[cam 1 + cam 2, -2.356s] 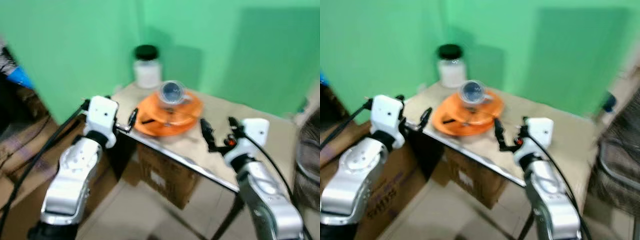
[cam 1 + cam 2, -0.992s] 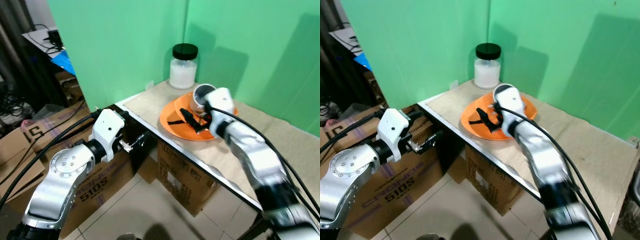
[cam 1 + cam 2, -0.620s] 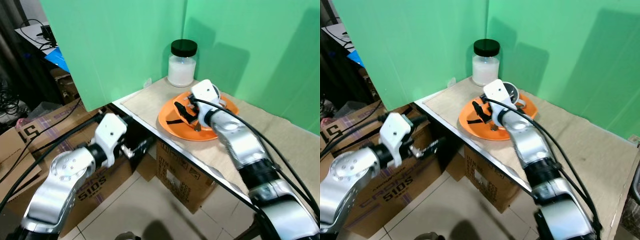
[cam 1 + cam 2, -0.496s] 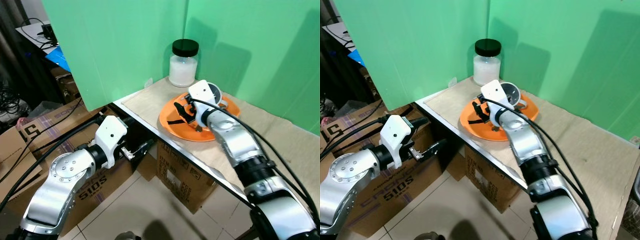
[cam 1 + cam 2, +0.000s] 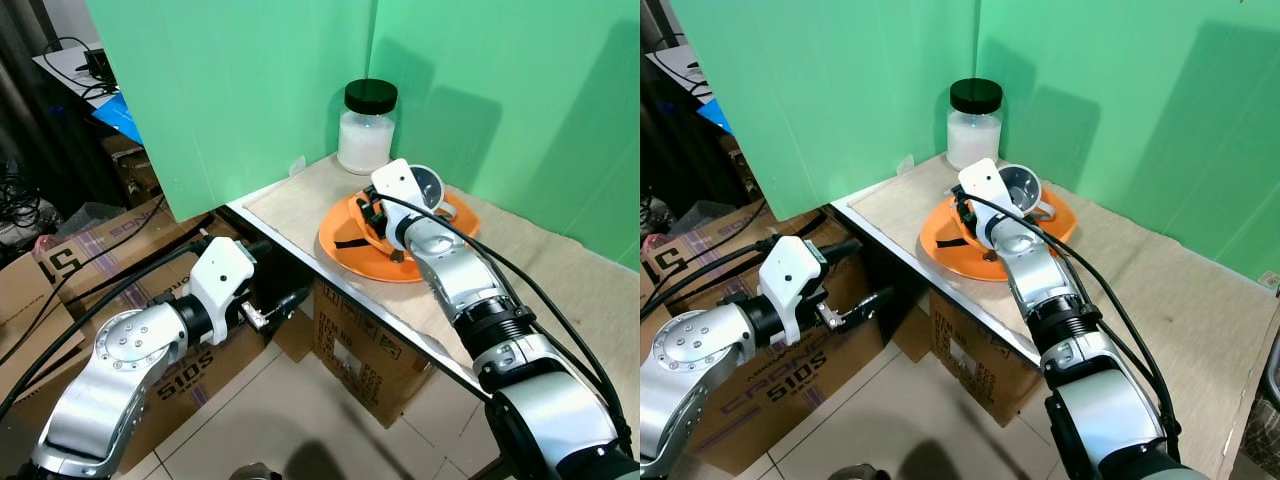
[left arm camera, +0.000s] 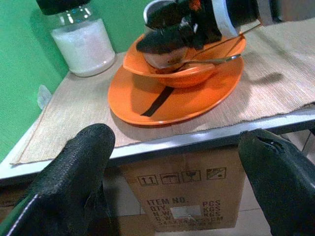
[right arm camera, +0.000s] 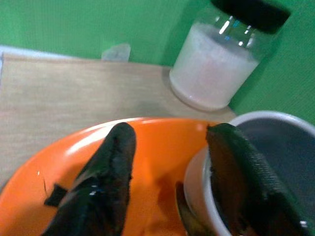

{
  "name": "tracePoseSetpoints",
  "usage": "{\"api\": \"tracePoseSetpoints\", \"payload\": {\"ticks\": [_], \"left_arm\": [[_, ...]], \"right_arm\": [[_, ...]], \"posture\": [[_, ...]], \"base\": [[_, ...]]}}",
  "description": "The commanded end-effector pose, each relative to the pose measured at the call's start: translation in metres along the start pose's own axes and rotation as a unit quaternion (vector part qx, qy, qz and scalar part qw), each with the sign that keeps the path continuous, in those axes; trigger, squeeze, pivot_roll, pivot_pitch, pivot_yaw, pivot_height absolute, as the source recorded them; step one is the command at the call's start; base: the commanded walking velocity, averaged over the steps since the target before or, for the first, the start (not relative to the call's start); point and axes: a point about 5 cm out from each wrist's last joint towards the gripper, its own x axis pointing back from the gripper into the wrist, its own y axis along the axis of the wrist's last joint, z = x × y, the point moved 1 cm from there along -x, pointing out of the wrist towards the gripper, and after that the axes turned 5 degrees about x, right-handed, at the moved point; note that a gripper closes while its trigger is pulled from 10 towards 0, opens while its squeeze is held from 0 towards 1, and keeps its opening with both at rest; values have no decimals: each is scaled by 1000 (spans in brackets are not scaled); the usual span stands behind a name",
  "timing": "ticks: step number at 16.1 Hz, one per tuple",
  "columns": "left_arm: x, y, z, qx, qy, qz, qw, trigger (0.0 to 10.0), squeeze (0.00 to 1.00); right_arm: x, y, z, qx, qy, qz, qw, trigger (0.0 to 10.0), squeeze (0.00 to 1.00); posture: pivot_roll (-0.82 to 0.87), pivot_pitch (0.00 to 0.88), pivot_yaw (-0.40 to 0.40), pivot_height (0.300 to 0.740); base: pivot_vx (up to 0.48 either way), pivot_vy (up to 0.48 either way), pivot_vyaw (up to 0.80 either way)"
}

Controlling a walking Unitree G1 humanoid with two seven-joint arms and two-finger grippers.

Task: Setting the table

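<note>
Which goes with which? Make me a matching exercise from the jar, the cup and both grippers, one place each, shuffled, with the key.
Things:
1. jar
2. cup
3. left gripper
4. right gripper

Places:
a. inside the orange bowl
b. beside the cup, fingers apart
c. at the back of the table, by the green wall
d. off the table, beyond its edge, near the boxes, fingers open

Pairs: 1-c, 2-a, 3-d, 4-b
</note>
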Motion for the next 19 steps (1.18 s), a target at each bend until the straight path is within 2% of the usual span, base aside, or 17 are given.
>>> {"api": "tracePoseSetpoints", "payload": {"ticks": [1, 2, 3, 4, 8, 9, 10, 14, 15, 16, 19], "left_arm": [[1, 4, -3, -7, -7, -4, 1000, 10000, 0], [1, 4, -3, -8, -7, -4, 1000, 10000, 0], [0, 4, -3, -8, -7, -4, 1000, 10000, 0], [0, 4, -3, -8, -7, -4, 1000, 10000, 0], [-2, 5, -3, -11, -14, -3, 1000, 10000, 0], [-2, 5, -3, -11, -19, -4, 1000, 10000, 0], [-3, 7, -5, -6, -35, -7, 999, 10000, 0], [-3, 7, -4, -7, -35, -6, 999, 10000, 0], [-3, 7, -4, -7, -35, -6, 999, 10000, 0], [-3, 7, -4, -8, -35, -6, 999, 10000, 0], [-3, 7, -4, -7, -35, -6, 999, 10000, 0]], "right_arm": [[0, 14, -4, -7, -7, -28, 1000, 0, 0], [2, 17, -6, -2, -21, -40, 999, 10000, 0], [5, 16, -10, -8, -35, -45, 998, 10000, 275], [6, 14, -11, -9, -38, -40, 998, 10000, 1000], [4, -2, -7, 12, -34, 12, 999, 10000, 1000], [4, -7, -4, 16, -30, 26, 999, 10000, 0], [2, -15, -1, 24, -30, 47, 998, 10000, 0], [-1, -19, -2, 22, -38, 60, 997, 10000, 0], [-2, -18, -3, 18, -45, 60, 997, 8902, 0], [-4, -15, -5, 13, -51, 57, 997, 118, 0], [-4, -15, -7, 9, -56, 56, 997, 0, 0]], "posture": [[104, 0, 4, 740], [104, 0, 4, 740], [104, 0, 4, 740], [104, 0, 4, 740], [96, 0, 15, 740], [96, 0, 16, 740], [96, 0, 19, 740], [96, 0, 22, 740], [98, 0, 21, 740], [99, 0, 19, 740], [99, 0, 17, 740]], "base": [[0, 0, 0], [0, 0, 0], [0, 0, 0], [0, 0, 0], [0, 0, 0], [0, 0, 0], [0, 0, 0], [0, 0, 0], [0, 0, 0], [0, 0, 0], [0, 0, 0]]}}
